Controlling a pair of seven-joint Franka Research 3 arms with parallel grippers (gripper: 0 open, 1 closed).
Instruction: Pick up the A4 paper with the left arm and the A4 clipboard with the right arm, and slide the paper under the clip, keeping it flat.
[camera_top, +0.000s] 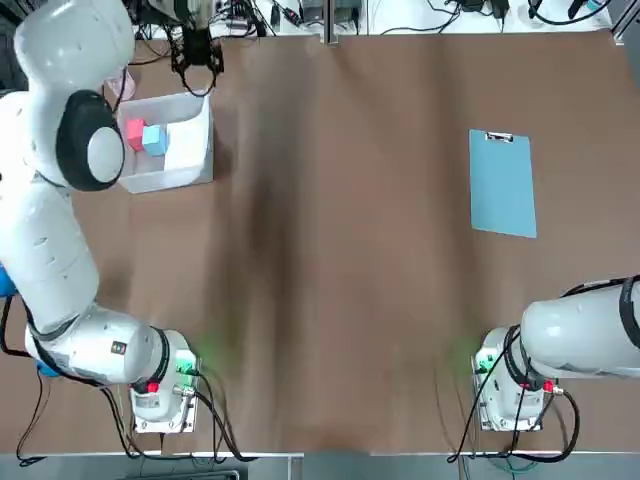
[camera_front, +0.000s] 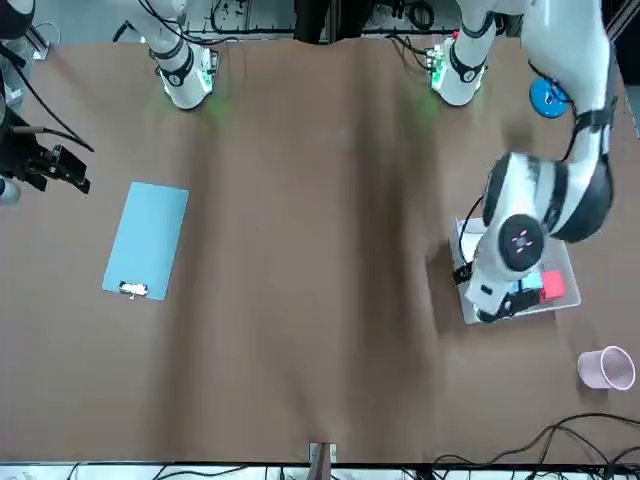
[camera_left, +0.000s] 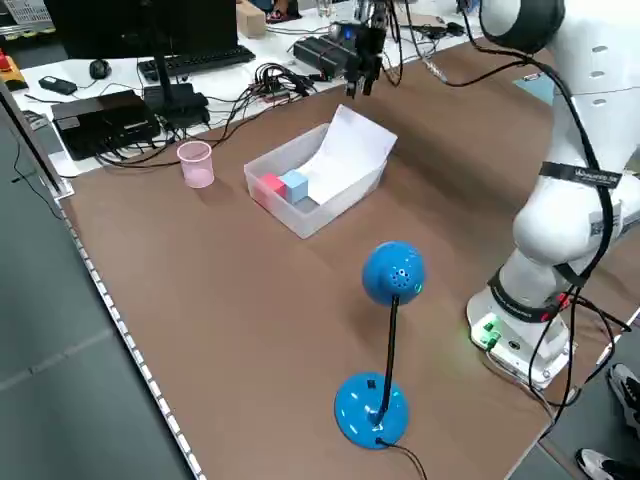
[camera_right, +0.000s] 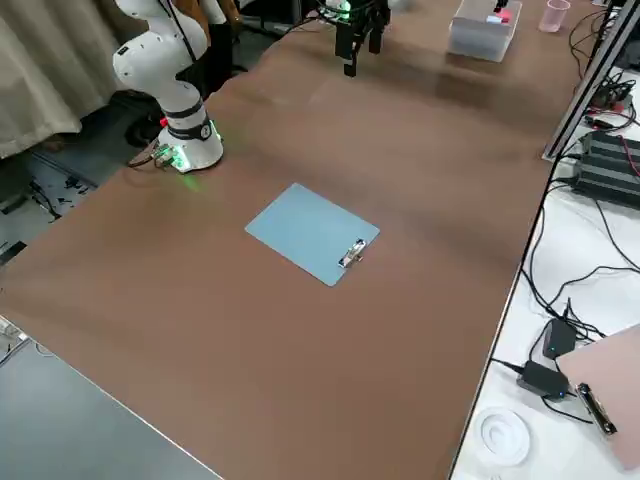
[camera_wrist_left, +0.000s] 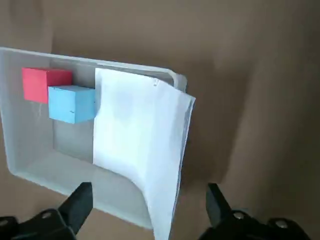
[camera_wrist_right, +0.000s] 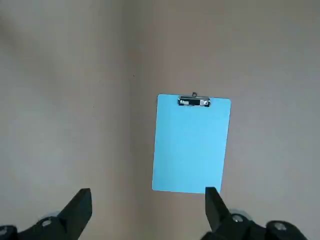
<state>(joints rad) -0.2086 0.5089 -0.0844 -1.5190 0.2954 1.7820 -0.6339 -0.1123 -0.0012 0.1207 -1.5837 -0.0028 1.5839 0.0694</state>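
Hovering over the clear bin (camera_wrist_left: 30, 150), the left hand (camera_wrist_left: 150, 210) is spread wide and empty; the A4 paper (camera_wrist_left: 140, 150) sits just ahead of its fingers, draped over the bin's near wall, long axis running away from the hand. Inside lie a red block (camera_wrist_left: 42, 82) and a blue block (camera_wrist_left: 72, 102). Farther off, the right hand (camera_wrist_right: 150, 210), also released, hangs above the A4 clipboard (camera_wrist_right: 192, 145) lying flat on the worktop (camera_top: 340, 250), its clip (camera_wrist_right: 194, 102) at the far end.

A brown table (camera_top: 340, 300) carries the A4 clipboard (camera_top: 502, 185), a clear bin (camera_top: 196, 170), a pink cup (camera_front: 607, 368) and a blue lamp (camera_left: 372, 410)
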